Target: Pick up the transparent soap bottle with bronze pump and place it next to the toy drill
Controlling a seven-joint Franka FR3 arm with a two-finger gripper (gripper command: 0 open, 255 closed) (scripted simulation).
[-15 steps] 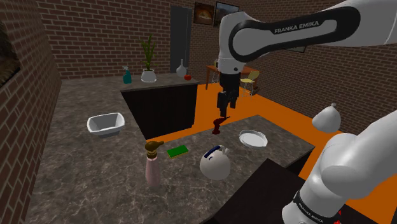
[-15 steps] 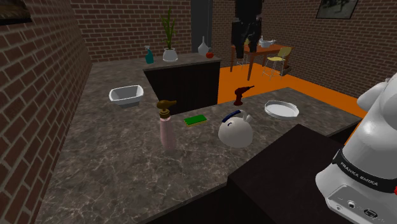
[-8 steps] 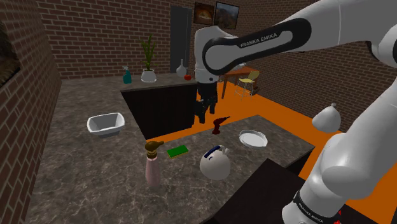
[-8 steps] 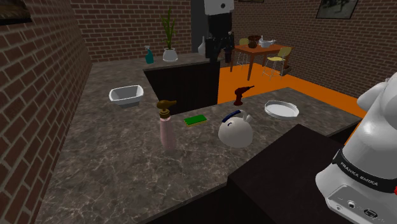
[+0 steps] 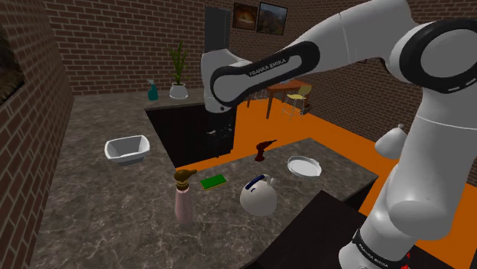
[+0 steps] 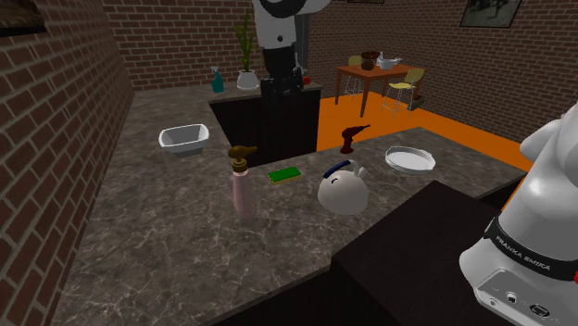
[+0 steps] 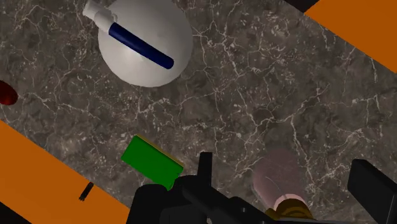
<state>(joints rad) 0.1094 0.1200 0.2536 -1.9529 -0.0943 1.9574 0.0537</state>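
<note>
The soap bottle (image 5: 183, 200) has a pale pink see-through body and a bronze pump; it stands upright on the dark marble counter (image 5: 99, 206), also visible as the bottle (image 6: 242, 188). The dark red toy drill (image 5: 262, 150) stands near the counter's far edge, the drill (image 6: 351, 138) well to the right of the bottle. My gripper (image 5: 220, 145) hangs high over the dark recess behind the counter, apart from both. In the wrist view my gripper (image 7: 284, 162) is open, and the bottle (image 7: 278, 178) shows far below between the fingers, untouched.
A white domed pot with a blue handle (image 5: 258, 196) and a green sponge (image 5: 213, 181) lie between bottle and drill. A white plate (image 5: 303, 166) lies past the drill, a white bowl (image 5: 126, 148) at the left. Orange floor (image 5: 336, 130) lies beyond the counter edge.
The arm has swung toward the shoulder view's left, carrying the gripper from above the drill to over the dark recess and a little lower. Nothing on the counter has moved.
</note>
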